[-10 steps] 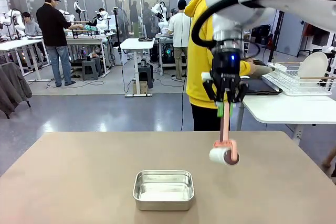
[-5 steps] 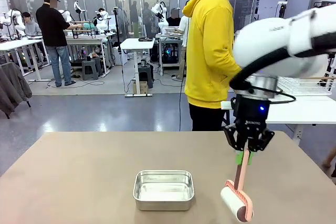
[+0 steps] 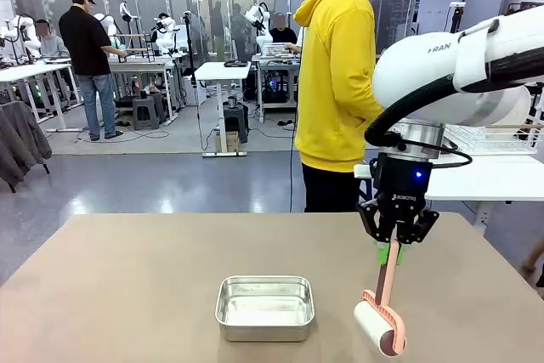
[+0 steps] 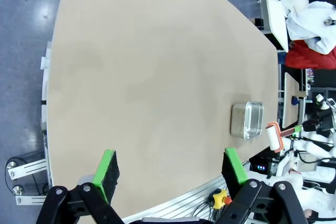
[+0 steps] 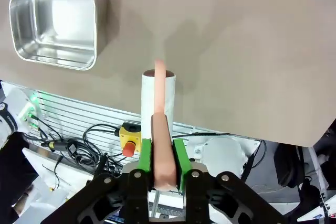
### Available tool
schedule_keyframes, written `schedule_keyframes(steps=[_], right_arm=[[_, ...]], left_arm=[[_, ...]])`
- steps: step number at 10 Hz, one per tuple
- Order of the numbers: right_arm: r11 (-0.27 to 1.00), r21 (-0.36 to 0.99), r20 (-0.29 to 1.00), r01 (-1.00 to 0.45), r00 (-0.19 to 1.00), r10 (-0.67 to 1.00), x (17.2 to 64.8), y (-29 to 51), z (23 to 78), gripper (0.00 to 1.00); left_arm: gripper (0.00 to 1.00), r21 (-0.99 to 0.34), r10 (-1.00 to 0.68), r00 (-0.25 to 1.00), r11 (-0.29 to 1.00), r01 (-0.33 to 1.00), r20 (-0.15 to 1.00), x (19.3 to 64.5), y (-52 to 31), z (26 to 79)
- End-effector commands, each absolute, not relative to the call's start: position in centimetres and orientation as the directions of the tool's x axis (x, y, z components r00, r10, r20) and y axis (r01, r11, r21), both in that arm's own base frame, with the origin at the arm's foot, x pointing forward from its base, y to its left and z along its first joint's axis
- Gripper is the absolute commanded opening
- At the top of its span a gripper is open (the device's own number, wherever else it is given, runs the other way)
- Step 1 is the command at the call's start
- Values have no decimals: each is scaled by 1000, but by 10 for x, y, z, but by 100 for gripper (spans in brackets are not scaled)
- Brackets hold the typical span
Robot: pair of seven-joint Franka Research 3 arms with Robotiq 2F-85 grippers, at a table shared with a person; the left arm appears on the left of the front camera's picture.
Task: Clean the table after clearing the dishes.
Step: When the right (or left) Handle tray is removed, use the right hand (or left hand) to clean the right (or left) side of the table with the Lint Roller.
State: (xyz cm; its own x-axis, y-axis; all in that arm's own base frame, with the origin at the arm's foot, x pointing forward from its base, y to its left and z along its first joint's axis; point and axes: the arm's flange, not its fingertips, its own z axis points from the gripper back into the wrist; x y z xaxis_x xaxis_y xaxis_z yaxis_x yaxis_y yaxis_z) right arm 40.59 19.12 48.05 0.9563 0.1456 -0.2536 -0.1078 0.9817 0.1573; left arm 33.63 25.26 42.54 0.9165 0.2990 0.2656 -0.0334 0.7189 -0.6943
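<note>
My right gripper (image 3: 393, 252) is shut on the pink handle (image 5: 162, 156) of a lint roller. Its white roll (image 3: 380, 327) hangs low at the front right of the taupe table (image 3: 127, 295), tilted toward the near edge; whether it touches the top I cannot tell. In the right wrist view the roll (image 5: 157, 98) sits right at the table's edge (image 5: 236, 51). My left gripper (image 4: 170, 169) is open and high above the table (image 4: 157, 77), nothing between its green pads. The dish rack beyond the table is partly hidden by my right arm.
A small steel pan (image 3: 265, 306) stands empty near the front middle, left of the roll; it also appears as the pan (image 5: 55, 27). A person in a yellow hoodie (image 3: 340, 74) stands beyond the far edge by a white side table (image 3: 476, 178).
My right gripper came down from mid-table height toward the front right with the roller, then eased slightly back. The person has shifted at the side table.
</note>
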Motion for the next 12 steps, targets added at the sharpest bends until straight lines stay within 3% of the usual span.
schedule_keyframes(steps=[1, 2, 3, 7, 9, 10, 12], right_arm=[[988, 129, -263, -90, 957, 122, 406, 194, 488, 10], [982, 157, -254, -108, 956, 146, 406, 191, 481, 22], [987, 162, -140, -8, 990, 31, 419, 193, 485, 22], [921, 367, -79, 131, 991, -109, 430, 151, 468, 22], [867, 495, 23, 52, 997, -73, 448, 126, 468, 22], [876, 481, 65, 44, 994, -86, 462, 120, 461, 22], [848, 521, 29, -98, 995, 97, 493, 108, 453, 22]], left_arm=[[100, -699, 299, 916, 715, -30, 266, 334, 253, 427], [100, -699, 299, 916, 715, -30, 266, 334, 253, 427], [100, -699, 299, 916, 715, -30, 266, 334, 253, 427], [100, -699, 299, 916, 715, -30, 266, 334, 253, 427], [100, -699, 299, 916, 715, -30, 266, 334, 253, 427], [100, -699, 299, 916, 715, -30, 266, 334, 253, 427], [100, -699, 299, 916, 715, -30, 266, 334, 253, 427]])
